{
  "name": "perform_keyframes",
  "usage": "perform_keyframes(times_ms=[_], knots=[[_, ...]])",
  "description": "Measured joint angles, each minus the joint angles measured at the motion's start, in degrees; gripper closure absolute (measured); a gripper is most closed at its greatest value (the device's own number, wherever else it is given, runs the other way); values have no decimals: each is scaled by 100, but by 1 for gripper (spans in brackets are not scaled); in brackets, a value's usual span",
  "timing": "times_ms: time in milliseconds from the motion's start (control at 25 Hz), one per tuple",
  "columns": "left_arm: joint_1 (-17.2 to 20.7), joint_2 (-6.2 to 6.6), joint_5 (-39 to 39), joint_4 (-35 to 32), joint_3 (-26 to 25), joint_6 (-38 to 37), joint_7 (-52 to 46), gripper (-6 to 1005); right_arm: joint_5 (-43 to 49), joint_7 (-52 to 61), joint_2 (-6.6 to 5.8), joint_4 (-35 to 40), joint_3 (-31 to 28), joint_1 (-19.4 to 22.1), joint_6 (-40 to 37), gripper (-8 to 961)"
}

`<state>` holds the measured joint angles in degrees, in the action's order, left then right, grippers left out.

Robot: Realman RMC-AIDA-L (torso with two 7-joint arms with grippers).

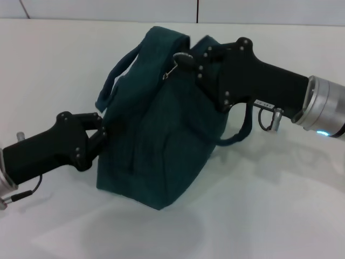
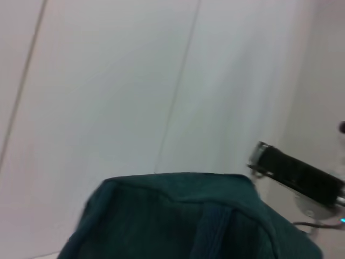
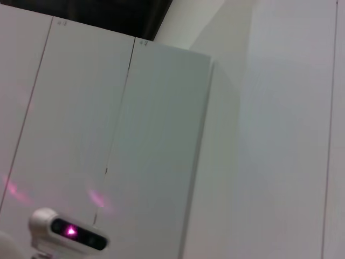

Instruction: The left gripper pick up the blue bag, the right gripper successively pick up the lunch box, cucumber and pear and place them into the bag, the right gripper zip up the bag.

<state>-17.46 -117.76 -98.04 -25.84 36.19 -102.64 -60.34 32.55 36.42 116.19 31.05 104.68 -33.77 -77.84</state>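
You're late in the task, by the look of it: no lunch box, cucumber or pear shows on the white worktop (image 1: 280, 216), so they're prob. inside the blue bag (image 1: 161, 135) already, and only the zip-up seems left, though the zipper line itself is hidden so can't say how far it's closed. The bag sits on the worktop leaning toward the robot's right, w/ the left end effector (image 1: 98, 131) reaching in low from the left, its fingers pressed together on a fold at the bag's side. The right end effector (image 1: 186, 58) reaches in from the right at the bag's top edge, right by the metal ring pull (image 1: 170, 70); can't tell if it's pinching the pull or not.
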Motion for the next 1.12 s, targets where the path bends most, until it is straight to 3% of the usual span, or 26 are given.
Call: perform_keyframes(times_ms=[320, 680, 880, 1120], knots=[[6, 17, -314, 0, 51, -226, 141, 942, -214, -276, 0, -99, -70, -33, 81, 943], [31, 90, -353, -34, 480, -358, 143, 944, -217, -447, 0, -113, -141, -59, 518, 943], [200, 100, -194, -138, 401, -513, 204, 944, -217, -453, 0, -134, -195, -17, 580, 943], [351, 89, -144, -141, -119, -522, 315, 944, -220, -453, -11, -40, -178, 274, 30, 943]])
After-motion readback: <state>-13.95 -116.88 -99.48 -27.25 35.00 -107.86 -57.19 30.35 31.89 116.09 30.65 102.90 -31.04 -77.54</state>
